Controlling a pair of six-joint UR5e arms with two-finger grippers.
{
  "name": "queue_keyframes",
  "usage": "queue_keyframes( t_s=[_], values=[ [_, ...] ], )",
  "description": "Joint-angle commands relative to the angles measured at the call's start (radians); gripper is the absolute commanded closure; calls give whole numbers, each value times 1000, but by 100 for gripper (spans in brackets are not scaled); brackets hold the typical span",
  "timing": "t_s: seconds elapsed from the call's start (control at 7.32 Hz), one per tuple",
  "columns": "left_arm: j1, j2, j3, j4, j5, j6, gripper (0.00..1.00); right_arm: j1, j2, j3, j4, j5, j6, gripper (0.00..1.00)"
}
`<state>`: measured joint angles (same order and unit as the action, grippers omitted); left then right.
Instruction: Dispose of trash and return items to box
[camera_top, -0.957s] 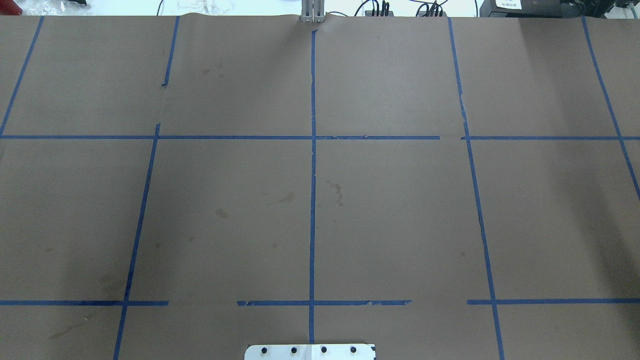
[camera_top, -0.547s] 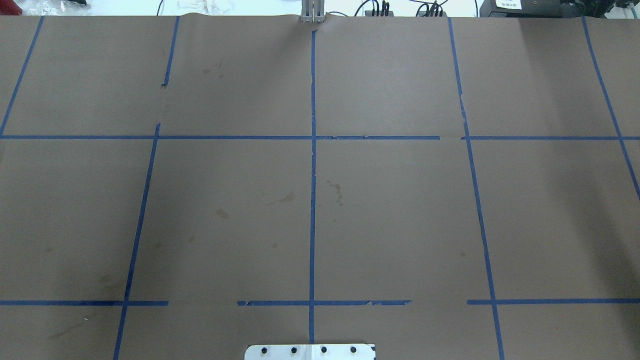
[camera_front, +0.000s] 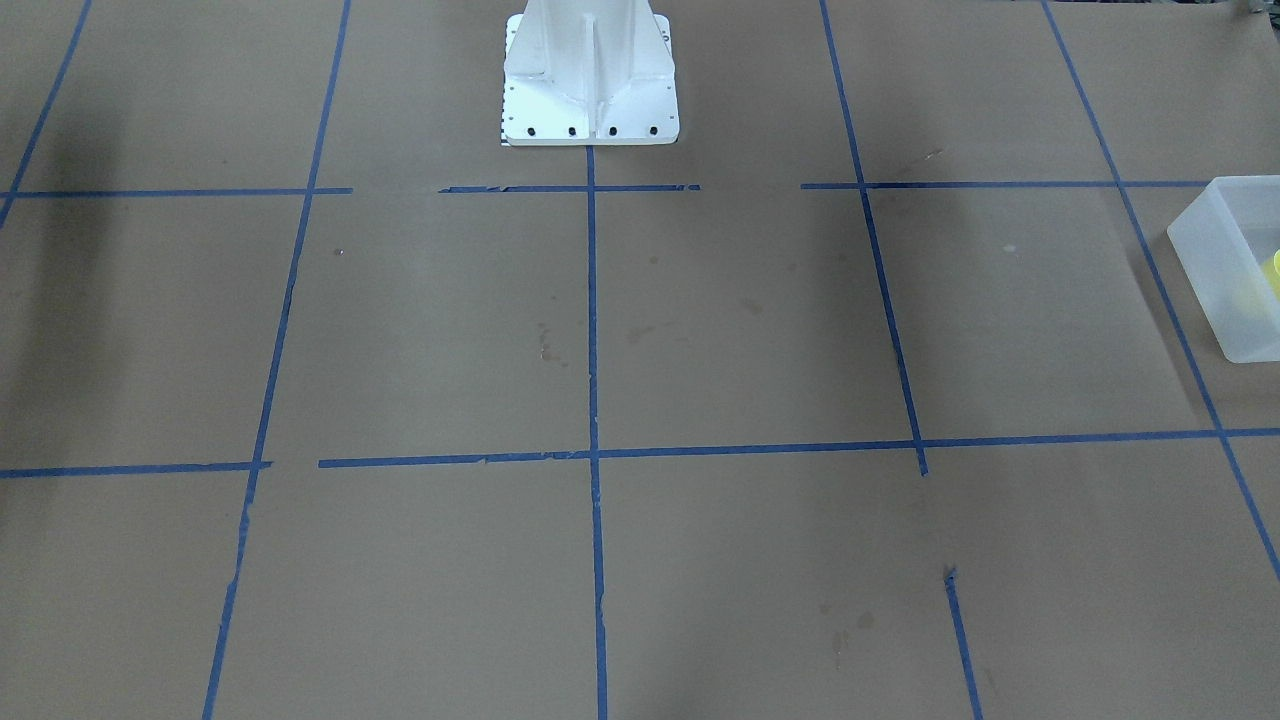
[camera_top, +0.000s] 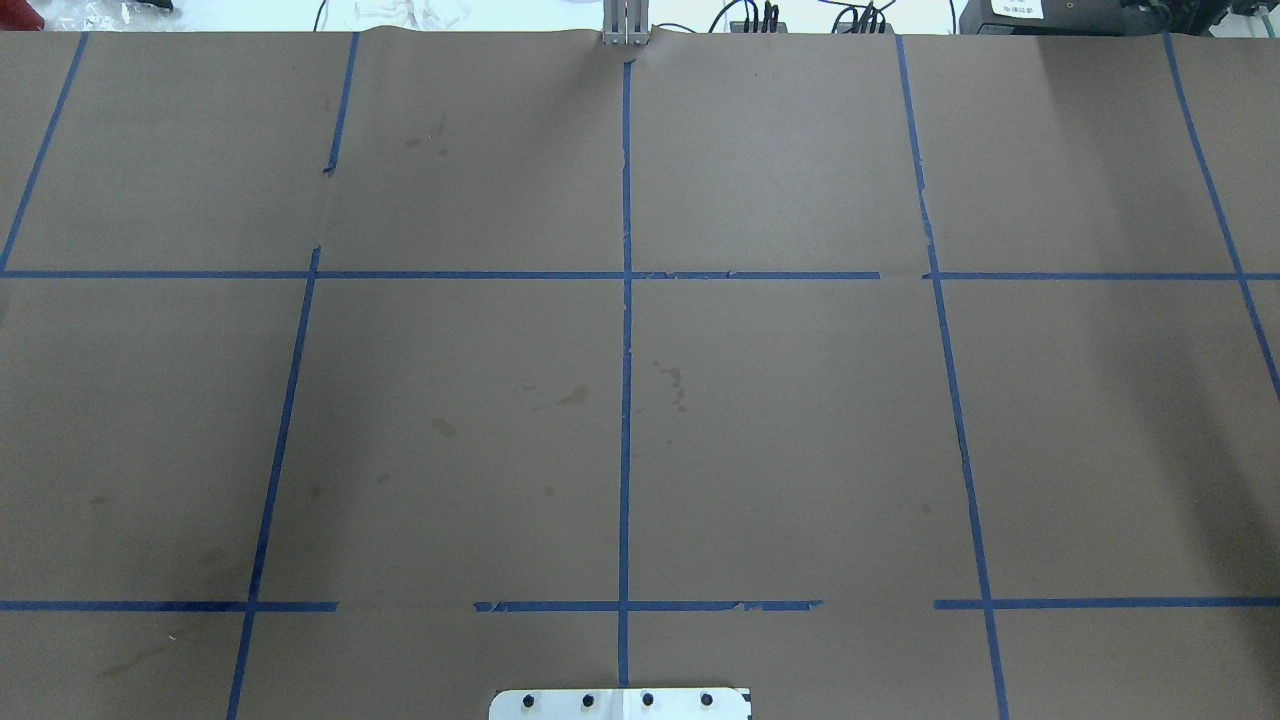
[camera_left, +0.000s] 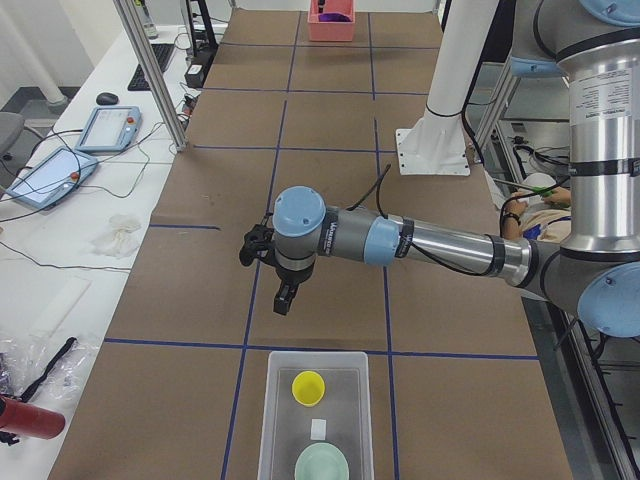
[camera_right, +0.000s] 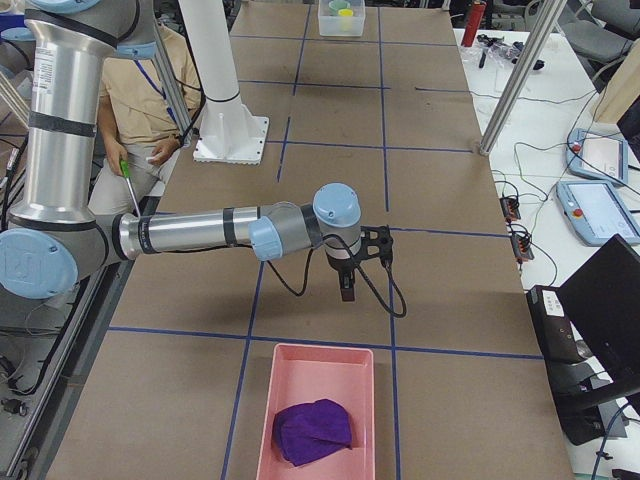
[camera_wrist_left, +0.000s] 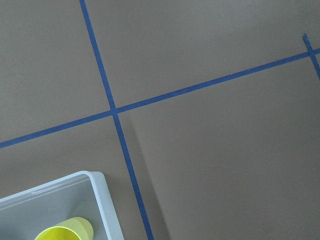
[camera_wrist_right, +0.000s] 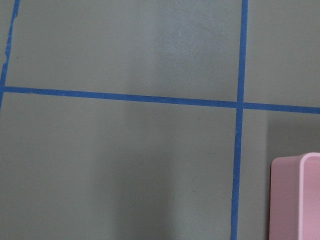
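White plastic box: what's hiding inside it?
Inside the frosted white plastic box: a yellow plastic cup, a small white piece and a pale green bowl. Its near end is cut off, unseen.

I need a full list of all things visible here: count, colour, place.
table: one, brown paper, blue tape grid.
box: one, frosted white, robot's left end.
cup: one, yellow, upright in box.
bowl: one, pale green, in box.
pink bin: one, robot's right end.
cloth: one, purple, in pink bin.
person: one, beige shirt, beside pedestal.
pedestal: one, white, table's robot edge.
left gripper: one, black, above table near box; jaws unclear.
right gripper: one, black, above table near pink bin; jaws unclear.
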<state>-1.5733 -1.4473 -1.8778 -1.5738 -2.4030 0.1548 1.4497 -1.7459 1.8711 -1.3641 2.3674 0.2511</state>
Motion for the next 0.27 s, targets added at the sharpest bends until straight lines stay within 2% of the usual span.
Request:
queue_keyframes(
  t_s=[0.0,0.14],
  values=[
    [-2,-12,31,6,124,-1,0,-30,2,-6,0,-16,-3,0],
    [-4,-4,34,8,133,-1,0,-34,-6,-6,-1,-17,-12,0]
  ],
)
